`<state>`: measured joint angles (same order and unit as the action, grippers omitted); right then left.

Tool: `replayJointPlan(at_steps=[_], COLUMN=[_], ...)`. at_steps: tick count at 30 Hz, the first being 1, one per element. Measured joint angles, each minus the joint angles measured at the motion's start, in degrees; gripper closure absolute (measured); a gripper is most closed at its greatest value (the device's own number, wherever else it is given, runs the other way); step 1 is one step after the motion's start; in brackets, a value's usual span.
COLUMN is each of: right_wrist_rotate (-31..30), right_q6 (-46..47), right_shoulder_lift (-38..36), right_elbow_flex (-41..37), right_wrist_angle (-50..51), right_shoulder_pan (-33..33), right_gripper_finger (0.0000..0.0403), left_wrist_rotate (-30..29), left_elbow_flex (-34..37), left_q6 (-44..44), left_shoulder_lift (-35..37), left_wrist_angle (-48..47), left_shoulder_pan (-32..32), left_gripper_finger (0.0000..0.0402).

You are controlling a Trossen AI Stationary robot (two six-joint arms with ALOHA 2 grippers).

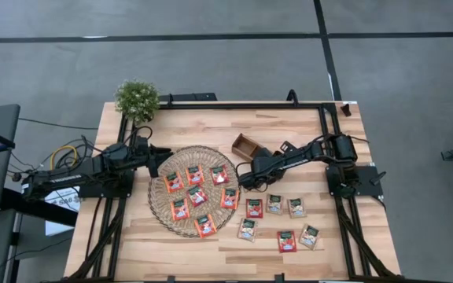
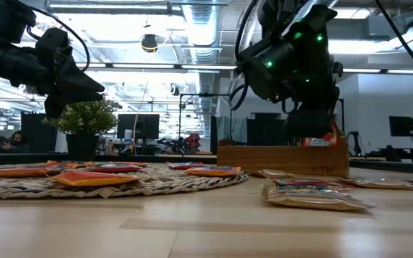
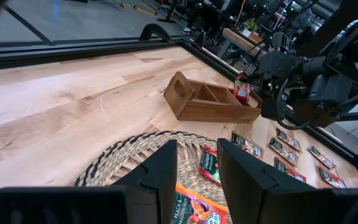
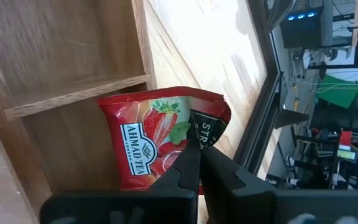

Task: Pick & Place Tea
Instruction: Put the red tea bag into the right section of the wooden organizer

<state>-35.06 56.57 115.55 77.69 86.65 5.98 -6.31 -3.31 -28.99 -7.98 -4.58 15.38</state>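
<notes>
Item: brown wooden compartment tray (image 1: 246,145), my landmark.

Right gripper (image 4: 194,155): pinched on 1 red strawberry tea sachet (image 4: 157,140), which I hold just above an empty tray compartment.

Left gripper (image 3: 196,168): fingers partly apart, holding nothing, above the far edge of the round woven wicker mat (image 1: 160,214) beside the tray.

On the mat: 7 red-orange sachets (image 1: 197,196). On the bare wooden table (image 1: 211,122) near the tray: 6 more, red and green-and-pale (image 1: 274,204).

Progress: early, I judge; no sachet visibly filed, 13 waiting.
</notes>
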Motion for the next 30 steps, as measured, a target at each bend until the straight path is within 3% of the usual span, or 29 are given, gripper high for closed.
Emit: replayJointPlan(at_steps=[10,21,30], right_wrist_rotate=[0.6,0.7,0.6], right_q6=[0.0,0.0,0.0], right_shoulder_lift=[0.0,0.0,-0.1], right_elbow_flex=[0.0,0.0,0.0], right_wrist_angle=[-1.6,-1.6,-1.0], right_shoulder_pan=[0.0,-0.1,-0.1], right_gripper_finger=[0.0398,0.0328,0.0315], left_wrist_rotate=[0.0,0.0,0.0], left_elbow_flex=[0.0,0.0,0.0], left_q6=[0.0,0.0,0.0], left_shoulder_lift=[0.0,0.0,0.0], left_wrist_angle=[0.0,0.0,0.0], left_shoulder_pan=[0.0,0.0,0.0], left_gripper_finger=[0.0296,0.0296,0.0296])
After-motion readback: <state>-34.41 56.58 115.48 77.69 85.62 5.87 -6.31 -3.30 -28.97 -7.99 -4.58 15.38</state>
